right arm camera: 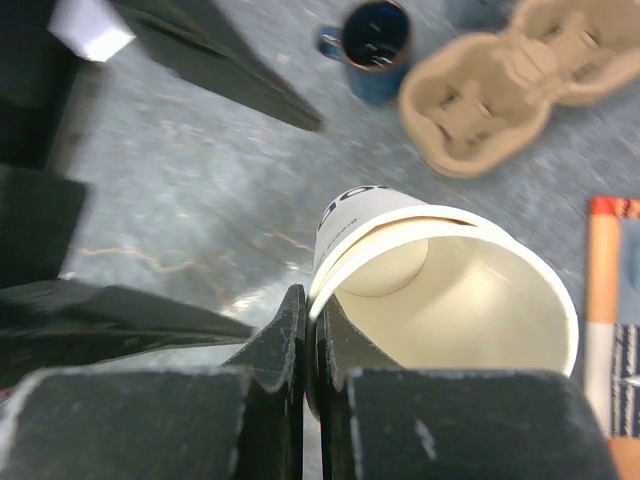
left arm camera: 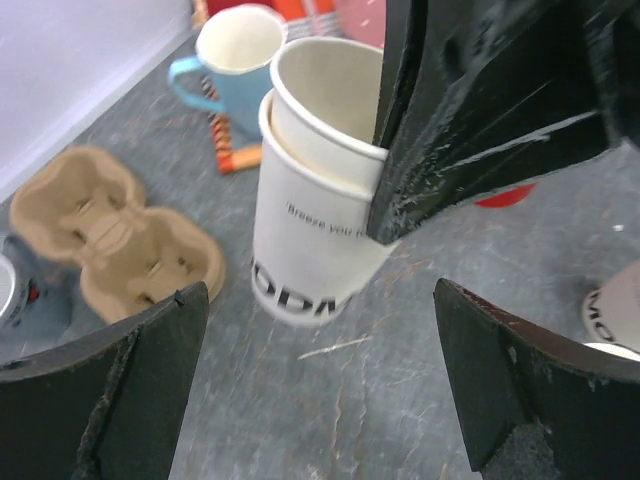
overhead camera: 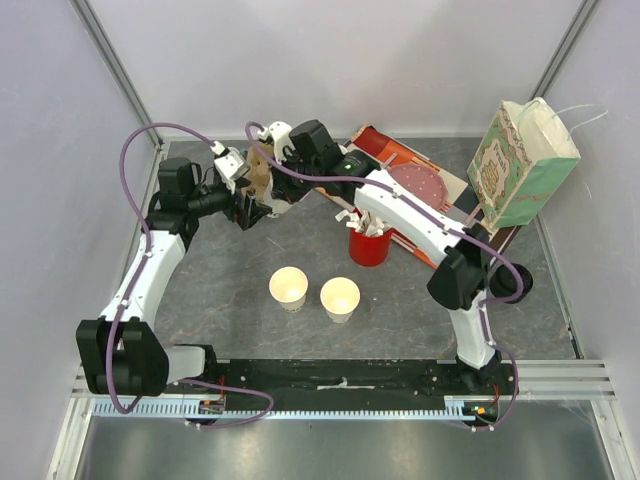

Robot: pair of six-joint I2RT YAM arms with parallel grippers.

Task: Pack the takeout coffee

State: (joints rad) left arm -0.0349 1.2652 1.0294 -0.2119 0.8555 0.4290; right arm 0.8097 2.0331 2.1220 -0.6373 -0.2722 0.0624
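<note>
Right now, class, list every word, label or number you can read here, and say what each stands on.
"Breeze you m": small print on the nested cups, rest hidden.
"ODA": big dark letters low on the same cups, cut off.
Lone cup: part of big letters, unreadable.
Bag: pattern only, no text readable.

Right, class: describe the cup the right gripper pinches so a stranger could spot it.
Go to the table's far left, beside the tan cardboard carrier. The cup sits nested inside an outer cup, right gripper on its rim; the other two paper cups stand singly, unstacked.
</note>
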